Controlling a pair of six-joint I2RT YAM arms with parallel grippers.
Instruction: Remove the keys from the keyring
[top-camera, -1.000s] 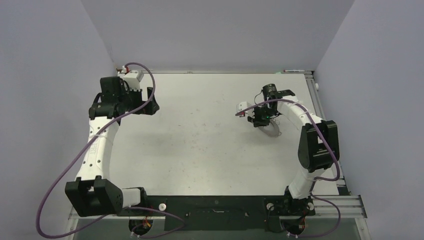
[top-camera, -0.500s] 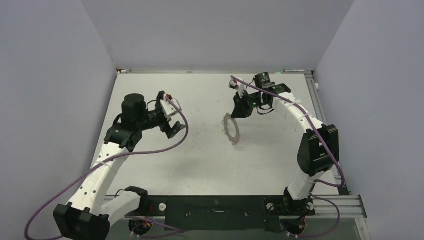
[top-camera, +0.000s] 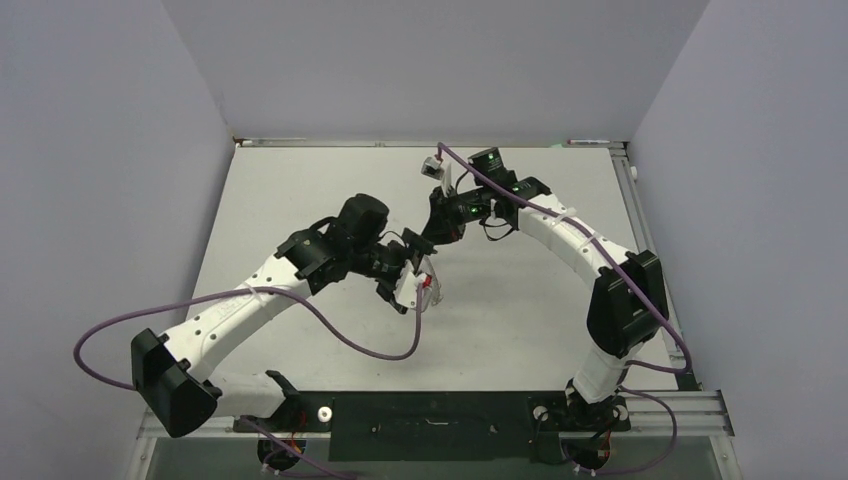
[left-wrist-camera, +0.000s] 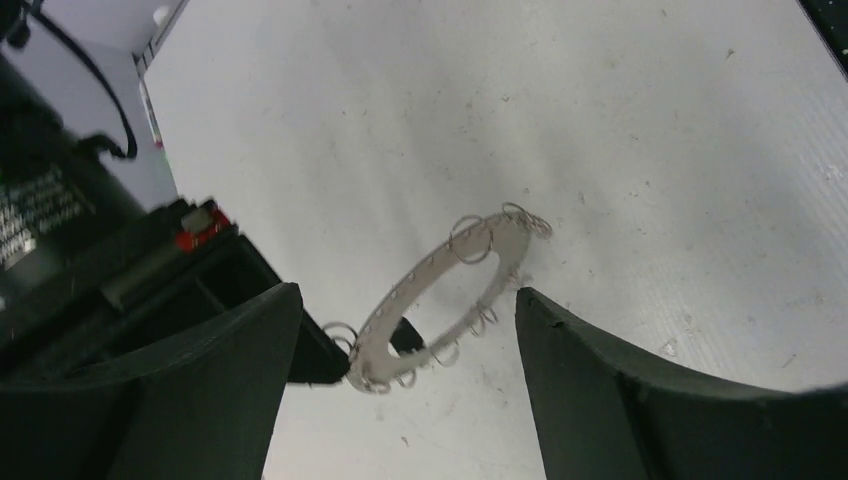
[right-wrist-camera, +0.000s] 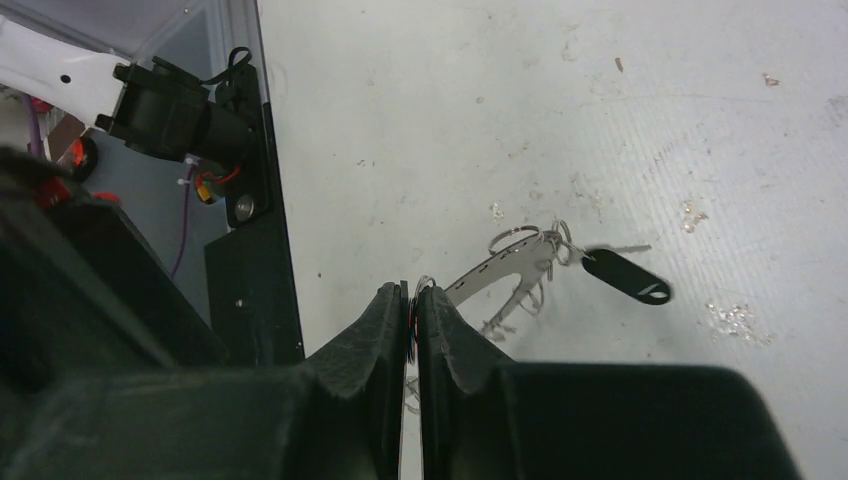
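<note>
Where the arms meet, from above: both arms now converge over the middle of the surface (top-camera: 300, 190). A second ago the left arm was reaching out near the far left corner and the right one was working low on its own side. The left pincer (top-camera: 410, 272) and right pincer (top-camera: 430, 240) are almost touching, and their load is hidden between them from this height.
Keyring, left wrist: the keyring (left-wrist-camera: 440, 285) hangs tilted in the air, straddled by the left pincer (left-wrist-camera: 405, 300), whose jaws stand wide and grip nothing. Wire loops (left-wrist-camera: 470, 240) and thin silvery bits, likely the keys (left-wrist-camera: 486, 316), dangle from its rim.
Grip, right wrist: the right pincer (right-wrist-camera: 414, 300) is clamped tight on the rim of the keyring (right-wrist-camera: 505, 262), seen nearly edge-on.
Meaning: with the ring lifted and offered across, picking can probably start, though it looks not yet begun.
Room: the meeting point is well clear of every edge and of the walls (top-camera: 420, 70), with bare surface below. The left arm's purple cable (top-camera: 400, 353) sags close by and could snag.
</note>
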